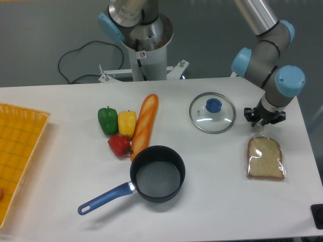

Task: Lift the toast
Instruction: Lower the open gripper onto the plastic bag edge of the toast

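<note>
The toast point(265, 158), a light-brown slice with a darker crust in a clear plastic bag, lies flat on the white table point(217, 201) at the right. My gripper point(264, 119) hangs straight down over the far edge of the bag, just above the slice's rounded top. Its dark fingers are drawn together, and they seem to pinch the bag's upper edge. The contact point itself is hidden under the fingers.
A glass lid with a blue knob point(212, 112) lies just left of the gripper. A black pot with a blue handle point(157, 174), a baguette point(145, 125) and three peppers point(117, 128) fill the middle. An orange tray point(17, 151) sits at the left edge.
</note>
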Controlling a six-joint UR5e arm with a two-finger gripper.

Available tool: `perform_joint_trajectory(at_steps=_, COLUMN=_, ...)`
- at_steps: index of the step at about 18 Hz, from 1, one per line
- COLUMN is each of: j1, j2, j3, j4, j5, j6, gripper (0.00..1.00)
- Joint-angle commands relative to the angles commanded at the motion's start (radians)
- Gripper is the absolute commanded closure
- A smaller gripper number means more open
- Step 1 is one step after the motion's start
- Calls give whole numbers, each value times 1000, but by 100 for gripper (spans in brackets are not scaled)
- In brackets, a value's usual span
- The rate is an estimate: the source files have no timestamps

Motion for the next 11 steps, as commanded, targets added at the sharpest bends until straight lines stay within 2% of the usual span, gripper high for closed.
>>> perform_joint_trajectory(at_steps=4, j1=0, j2=3, j3=3, j4=0, j5=0, j6=0, gripper=64)
perform_joint_trajectory(at_steps=9, j1=0, j2=3, j3=3, j4=-2, j5=0, j6=-5, gripper=82)
perform_joint_trajectory(at_steps=11, j1=0, j2=3, j3=3, j4=-2, j5=-2, j6=-31, gripper=95)
